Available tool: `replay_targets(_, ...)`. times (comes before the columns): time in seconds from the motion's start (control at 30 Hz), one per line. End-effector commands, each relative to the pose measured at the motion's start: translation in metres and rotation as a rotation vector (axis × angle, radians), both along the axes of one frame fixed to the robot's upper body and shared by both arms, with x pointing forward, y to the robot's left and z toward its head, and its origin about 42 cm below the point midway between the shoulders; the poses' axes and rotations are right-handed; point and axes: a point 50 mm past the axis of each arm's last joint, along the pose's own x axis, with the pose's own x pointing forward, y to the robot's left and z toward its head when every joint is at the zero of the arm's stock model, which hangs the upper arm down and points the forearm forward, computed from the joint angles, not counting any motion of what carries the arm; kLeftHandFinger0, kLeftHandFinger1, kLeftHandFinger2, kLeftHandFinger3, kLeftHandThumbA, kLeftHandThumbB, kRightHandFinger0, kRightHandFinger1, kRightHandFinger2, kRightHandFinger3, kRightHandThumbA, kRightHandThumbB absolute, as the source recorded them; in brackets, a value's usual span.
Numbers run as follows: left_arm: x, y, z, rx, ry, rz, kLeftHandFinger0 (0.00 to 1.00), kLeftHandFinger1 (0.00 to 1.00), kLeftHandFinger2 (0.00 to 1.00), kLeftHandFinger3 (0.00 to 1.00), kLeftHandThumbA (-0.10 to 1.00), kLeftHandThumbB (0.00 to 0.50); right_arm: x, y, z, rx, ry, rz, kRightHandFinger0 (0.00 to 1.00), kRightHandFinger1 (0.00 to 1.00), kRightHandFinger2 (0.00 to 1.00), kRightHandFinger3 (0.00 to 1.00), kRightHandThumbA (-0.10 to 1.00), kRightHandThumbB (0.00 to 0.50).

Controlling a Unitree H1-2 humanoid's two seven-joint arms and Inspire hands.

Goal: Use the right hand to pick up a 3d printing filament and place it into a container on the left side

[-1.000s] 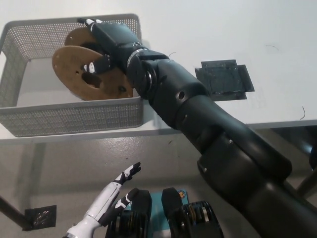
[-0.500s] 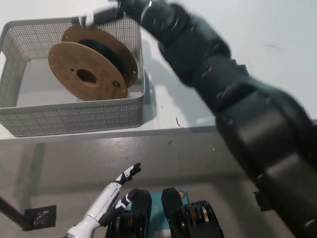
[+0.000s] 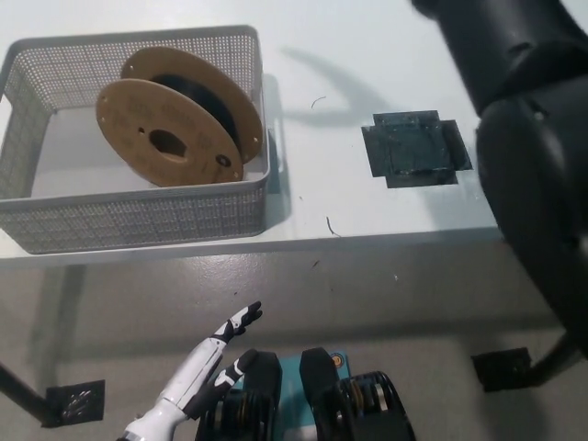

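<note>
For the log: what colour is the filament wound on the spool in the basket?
Black filament between brown cardboard-like flanges, clearest in the head view.

Bright even overhead light, soft shadows on the white table (image 3: pixel 349 55), blurred black right arm (image 3: pixel 533 138).

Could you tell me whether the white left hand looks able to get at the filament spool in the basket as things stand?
Probably not without a big lift. The left hand hangs low by the floor, below the table edge, while the spool sits inside the mesh basket, behind its near wall.
</note>
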Motion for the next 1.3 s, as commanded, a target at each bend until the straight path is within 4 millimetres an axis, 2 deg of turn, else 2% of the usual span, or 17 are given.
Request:
replay_targets(0.0, 0.003, 0.001, 0.006, -0.064, -0.047, 0.014, 1.00, 1.00, 1.00, 1.00, 1.00, 0.355, -0.048, -0.064, 0.046, 0.010, -0.240, 0.079, 1.00, 1.00, 1.00, 1.00, 0.90, 0.495)
replay_targets(0.07, 0.003, 0.001, 0.004, -0.092, -0.039, 0.029, 1.00, 1.00, 1.00, 1.00, 1.00, 0.358, -0.059, -0.081, 0.044, -0.001, -0.305, 0.067, 1.00, 1.00, 1.00, 1.00, 0.93, 0.500)
replay_targets(0.13, 0.003, 0.001, 0.002, -0.106, -0.035, 0.051, 1.00, 1.00, 1.00, 1.00, 1.00, 0.371, -0.083, -0.106, 0.038, -0.004, -0.395, 0.035, 1.00, 1.00, 1.00, 1.00, 0.96, 0.457)
replay_targets(0.17, 0.003, 0.001, 0.002, -0.105, -0.036, 0.054, 1.00, 1.00, 1.00, 1.00, 1.00, 0.370, -0.087, -0.109, 0.037, -0.005, -0.402, 0.033, 1.00, 1.00, 1.00, 1.00, 0.96, 0.456)
replay_targets(0.2, 0.004, 0.002, 0.002, -0.111, -0.041, 0.070, 1.00, 1.00, 1.00, 1.00, 1.00, 0.361, -0.106, -0.128, 0.032, 0.004, -0.451, 0.011, 1.00, 1.00, 1.00, 1.00, 0.99, 0.451)
replay_targets(0.37, 0.007, 0.007, 0.003, -0.109, -0.049, 0.100, 1.00, 1.00, 1.00, 1.00, 1.00, 0.336, -0.148, -0.168, 0.010, 0.036, -0.546, -0.026, 1.00, 1.00, 1.00, 1.00, 1.00, 0.435)
replay_targets(0.4, 0.006, 0.007, 0.002, -0.107, -0.050, 0.105, 1.00, 1.00, 1.00, 1.00, 1.00, 0.331, -0.160, -0.176, 0.003, 0.052, -0.565, -0.042, 1.00, 1.00, 1.00, 1.00, 1.00, 0.450)
replay_targets(0.47, 0.003, 0.008, -0.001, -0.114, -0.038, 0.109, 1.00, 1.00, 1.00, 1.00, 1.00, 0.330, -0.177, -0.187, -0.009, 0.079, -0.600, -0.043, 1.00, 1.00, 1.00, 1.00, 1.00, 0.437)
replay_targets(0.63, 0.005, 0.010, -0.001, -0.102, -0.039, 0.117, 1.00, 1.00, 1.00, 1.00, 1.00, 0.322, -0.219, -0.207, -0.033, 0.118, -0.637, -0.040, 1.00, 1.00, 1.00, 1.00, 1.00, 0.475)
replay_targets(0.73, 0.006, 0.009, -0.003, -0.103, -0.033, 0.119, 1.00, 1.00, 1.00, 1.00, 1.00, 0.324, -0.247, -0.209, -0.046, 0.110, -0.651, -0.039, 1.00, 1.00, 1.00, 1.00, 1.00, 0.500)
replay_targets(0.87, 0.001, 0.009, -0.006, -0.108, -0.027, 0.126, 1.00, 1.00, 1.00, 1.00, 1.00, 0.312, -0.280, -0.202, -0.069, 0.142, -0.678, -0.020, 1.00, 1.00, 1.00, 1.00, 1.00, 0.500)
replay_targets(0.97, -0.002, 0.008, -0.007, -0.104, -0.028, 0.131, 1.00, 1.00, 1.00, 1.00, 1.00, 0.300, -0.296, -0.194, -0.087, 0.161, -0.680, 0.000, 1.00, 1.00, 1.00, 1.00, 1.00, 0.490)
replay_targets(1.0, -0.001, 0.008, -0.006, -0.103, -0.033, 0.135, 1.00, 1.00, 1.00, 1.00, 1.00, 0.299, -0.300, -0.189, -0.098, 0.183, -0.686, 0.025, 1.00, 1.00, 1.00, 1.00, 1.00, 0.470)
replay_targets(1.07, 0.000, 0.008, -0.006, -0.107, -0.037, 0.139, 1.00, 1.00, 1.00, 1.00, 1.00, 0.296, -0.305, -0.185, -0.122, 0.180, -0.712, 0.011, 1.00, 1.00, 1.00, 1.00, 1.00, 0.490)
replay_targets(1.2, 0.000, 0.008, -0.005, -0.104, -0.041, 0.145, 1.00, 1.00, 1.00, 1.00, 1.00, 0.305, -0.317, -0.176, -0.172, 0.208, -0.593, -0.050, 1.00, 1.00, 1.00, 1.00, 1.00, 0.500)
replay_targets(1.23, 0.000, 0.008, -0.005, -0.109, -0.042, 0.147, 1.00, 1.00, 1.00, 1.00, 1.00, 0.306, -0.317, -0.173, -0.184, 0.223, -0.573, -0.042, 1.00, 1.00, 1.00, 1.00, 1.00, 0.452)
replay_targets(1.27, -0.003, 0.008, -0.007, -0.113, -0.035, 0.147, 1.00, 1.00, 1.00, 1.00, 1.00, 0.306, -0.319, -0.170, -0.200, 0.236, -0.497, -0.052, 1.00, 1.00, 1.00, 1.00, 1.00, 0.449)
